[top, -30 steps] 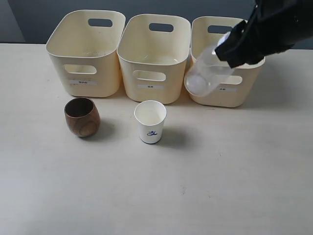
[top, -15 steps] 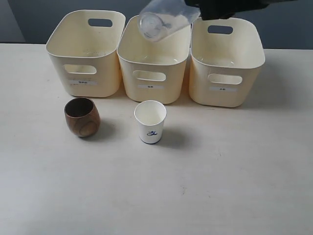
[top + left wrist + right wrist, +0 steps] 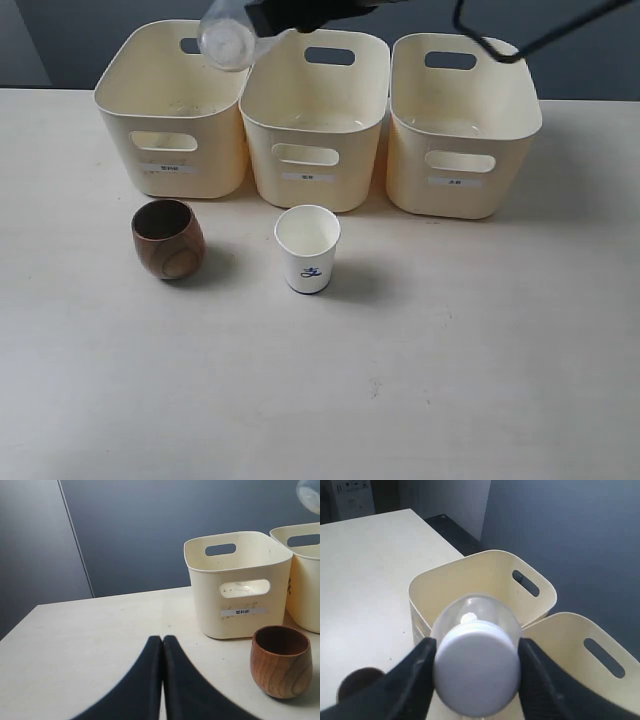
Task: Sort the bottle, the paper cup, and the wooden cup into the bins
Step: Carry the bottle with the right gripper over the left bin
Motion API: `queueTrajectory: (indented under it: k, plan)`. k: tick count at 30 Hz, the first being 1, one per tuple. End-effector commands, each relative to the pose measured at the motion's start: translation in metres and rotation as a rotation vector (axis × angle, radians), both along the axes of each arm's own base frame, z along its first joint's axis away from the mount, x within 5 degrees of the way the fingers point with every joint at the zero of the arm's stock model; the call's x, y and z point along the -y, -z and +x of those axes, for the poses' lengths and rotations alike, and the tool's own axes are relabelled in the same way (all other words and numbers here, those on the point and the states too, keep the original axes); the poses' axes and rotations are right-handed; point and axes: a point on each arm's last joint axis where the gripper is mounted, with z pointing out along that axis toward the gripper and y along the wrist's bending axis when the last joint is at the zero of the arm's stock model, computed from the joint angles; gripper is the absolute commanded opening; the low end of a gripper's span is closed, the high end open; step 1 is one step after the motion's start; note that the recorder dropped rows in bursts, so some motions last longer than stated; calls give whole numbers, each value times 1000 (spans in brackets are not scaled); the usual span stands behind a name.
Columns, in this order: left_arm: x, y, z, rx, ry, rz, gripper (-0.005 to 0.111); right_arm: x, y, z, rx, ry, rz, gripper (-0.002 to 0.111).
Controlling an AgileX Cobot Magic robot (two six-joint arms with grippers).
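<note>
Each of the three cream bins carried a small white front label; on the left bin (image 3: pixel 239 585) the label (image 3: pixel 242 612) showed three dark characters, 塑料杯. The paper cup (image 3: pixel 308 248) bore a small blue logo (image 3: pixel 311 272), its design not legible.

Ext view: right gripper (image 3: pixel 268 14) cut off by top edge, body out of frame; small clear plastic bottle (image 3: pixel 228 40) w/ white cap blurred, upper part cut. Small white labels on cream plastic bins (image 3: pixel 172 110): print too small to read, except 塑料杯 on left bin in left wrist view. Left wrist view: bottle (image 3: pixel 309 494) only a blurred sliver at corner.
</note>
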Motion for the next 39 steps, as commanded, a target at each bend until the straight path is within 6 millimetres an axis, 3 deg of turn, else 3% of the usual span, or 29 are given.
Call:
queueTrajectory:
  k: [1, 10, 15, 21, 28, 39]
  plan:
    - [0, 0, 0, 10, -1, -1, 0, -22, 10, 25, 46, 17, 6, -1]
    - [0, 0, 0, 10, -1, -1, 0, -56, 44, 69, 45, 5, -32, -1]
    - [0, 0, 0, 10, -1, -1, 0, -84, 58, 80, 51, -50, -53, -1]
    - [0, 0, 0, 10, -1, -1, 0, -104, 78, 98, 54, -74, -65, -1]
    - [0, 0, 0, 10, -1, -1, 0, -113, 103, 111, 58, -82, -106, -1]
    - [0, 0, 0, 10, -1, -1, 0, -113, 126, 113, 30, -119, -231, -1]
